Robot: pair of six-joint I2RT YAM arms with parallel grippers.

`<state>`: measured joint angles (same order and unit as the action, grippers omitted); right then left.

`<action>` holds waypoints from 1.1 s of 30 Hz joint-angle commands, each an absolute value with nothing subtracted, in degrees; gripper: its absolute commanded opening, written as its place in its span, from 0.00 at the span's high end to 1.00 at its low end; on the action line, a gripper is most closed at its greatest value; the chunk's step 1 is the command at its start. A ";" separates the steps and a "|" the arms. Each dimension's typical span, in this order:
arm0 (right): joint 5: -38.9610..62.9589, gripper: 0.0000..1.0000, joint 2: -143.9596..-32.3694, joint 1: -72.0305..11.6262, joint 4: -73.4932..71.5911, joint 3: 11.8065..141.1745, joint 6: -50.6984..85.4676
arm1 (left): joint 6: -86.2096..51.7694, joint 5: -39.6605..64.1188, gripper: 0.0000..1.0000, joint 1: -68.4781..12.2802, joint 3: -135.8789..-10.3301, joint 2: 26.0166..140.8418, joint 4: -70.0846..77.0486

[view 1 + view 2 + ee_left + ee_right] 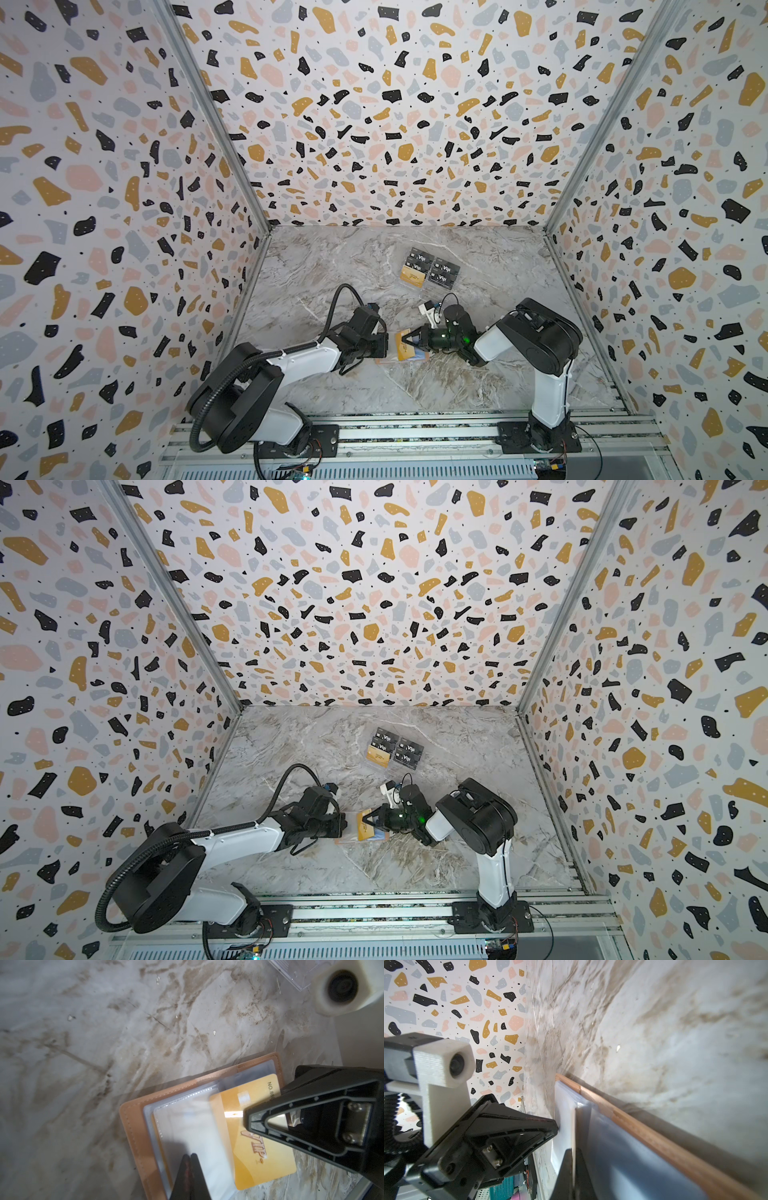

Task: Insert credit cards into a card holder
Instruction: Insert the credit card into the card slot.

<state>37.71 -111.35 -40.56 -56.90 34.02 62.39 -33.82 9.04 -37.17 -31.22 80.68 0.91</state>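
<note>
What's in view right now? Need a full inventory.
table: one, grey-brown marble, cell floor
walls: three, terrazzo print, around the table
acrylic stand: one, clear, mid-table beyond the grippers
black Vip cards: about four, black, on the acrylic stand
stand gold card: one, gold, on the acrylic stand beside the black ones
card holder: one, salmon-pink, open flat between the grippers
clear sleeves: several, bluish-clear, inside the card holder
held gold card: one, gold, partly over the clear sleeves
left gripper: black, shut, tip at a sleeve
right gripper: black, shut on the held gold card
</note>
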 commanded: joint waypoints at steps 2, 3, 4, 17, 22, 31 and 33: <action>36.93 1.00 -111.51 -41.31 -60.11 33.49 63.45 | -33.36 9.13 1.00 -37.35 -30.06 80.17 0.02; 36.87 1.00 -111.58 -41.40 -60.17 33.57 63.56 | -33.29 9.14 1.00 -37.35 -30.06 80.19 0.01; 36.72 1.00 -111.64 -41.48 -60.58 33.49 63.75 | -33.32 9.10 1.00 -37.35 -30.06 80.20 0.06; 35.92 1.00 -112.60 -41.92 -62.85 32.65 66.04 | -33.16 9.01 1.00 -37.35 -29.95 79.83 -0.20; 33.85 1.00 -111.76 -41.92 -63.24 31.82 64.75 | -33.07 8.81 1.00 -37.35 -29.96 79.86 -0.35; 33.23 1.00 -111.80 -41.99 -68.21 30.24 65.02 | -33.05 9.03 1.00 -37.35 -30.15 79.83 -0.44; 33.22 1.00 -111.62 -41.95 -68.12 30.23 64.60 | -33.05 9.05 1.00 -37.35 -30.15 79.89 -0.44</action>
<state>33.98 -113.19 -41.76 -66.52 30.72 65.69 -33.76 9.06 -37.17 -30.94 80.40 0.97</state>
